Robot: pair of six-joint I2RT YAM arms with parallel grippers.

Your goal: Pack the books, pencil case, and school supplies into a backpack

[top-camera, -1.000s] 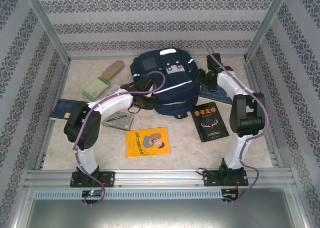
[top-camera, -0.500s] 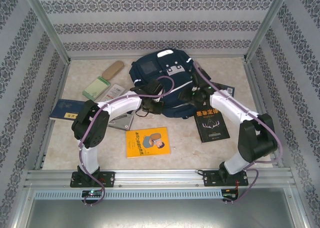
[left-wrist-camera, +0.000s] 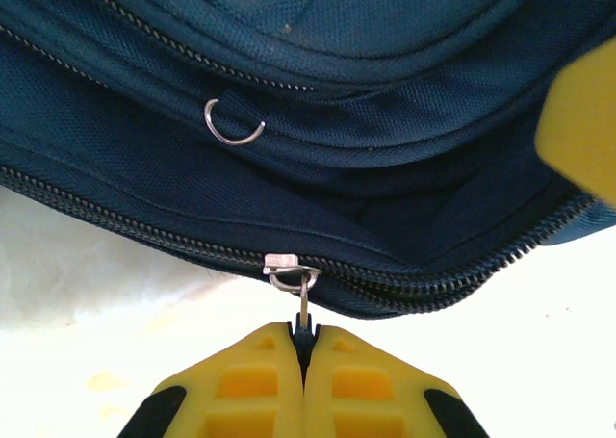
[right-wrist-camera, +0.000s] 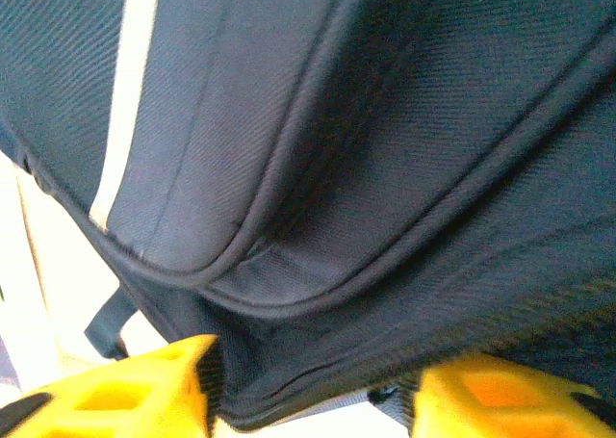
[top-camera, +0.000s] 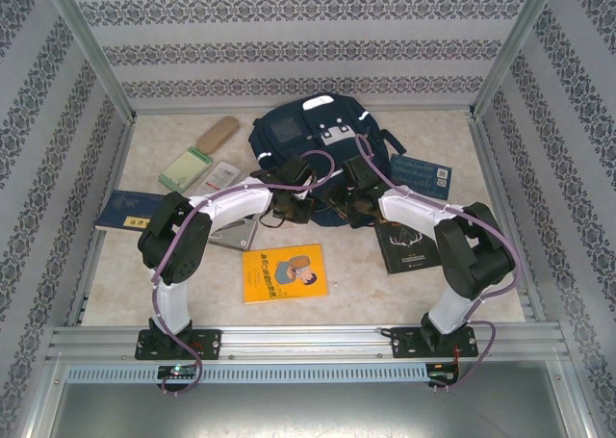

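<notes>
**Key to objects, with counts.**
- 1 large navy blue fabric backpack, bearing 1 silver zip pull.
- 4 thin flat books:
  - 1 orange-yellow cartoon-cover book
  - 1 black book with white print
  - 1 blue book
  - 1 navy book with a yellow label
- 4 small flat supplies:
  - 1 pale green pad
  - 1 white packet with red print
  - 1 tan oblong pouch
  - 1 grey flat piece
- 2 white robot arms: left arm, right arm.
</notes>
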